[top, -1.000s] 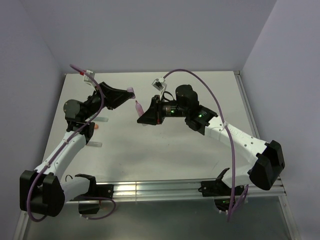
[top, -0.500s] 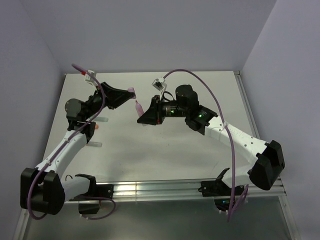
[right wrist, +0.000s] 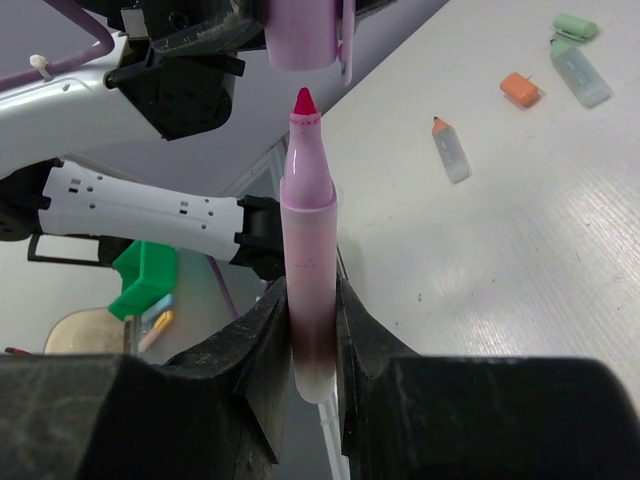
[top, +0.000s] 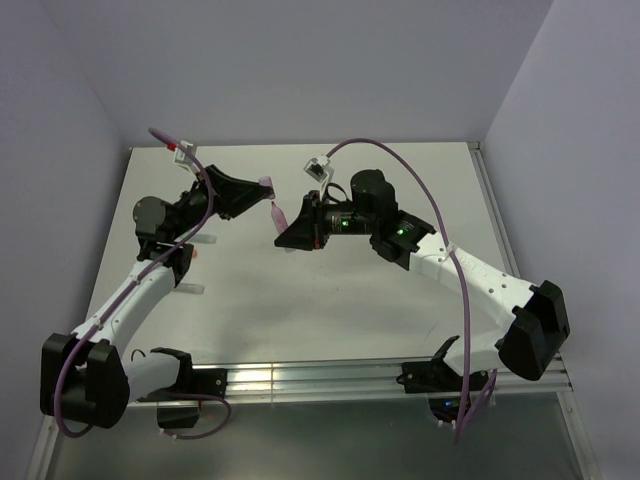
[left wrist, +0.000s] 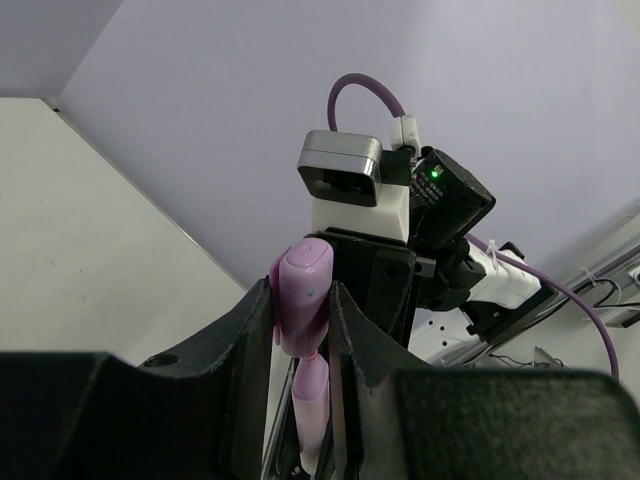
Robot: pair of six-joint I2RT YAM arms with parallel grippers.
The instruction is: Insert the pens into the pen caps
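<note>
Pink pen (right wrist: 307, 250) stands clamped between the closed fingers of the right gripper (top: 283, 230), its red tip aimed at, and just short of, the open mouth of the pink cap (left wrist: 303, 290) pinched in the left gripper (top: 262, 186). Both arms reach inward above the table (top: 330, 300), elbows bent, grippers nose to nose in mid-air. On the tabletop lie the pale pen (right wrist: 450, 150), orange cap (right wrist: 520, 89), mint-green pen (right wrist: 580, 72) and green cap (right wrist: 575, 26).
</note>
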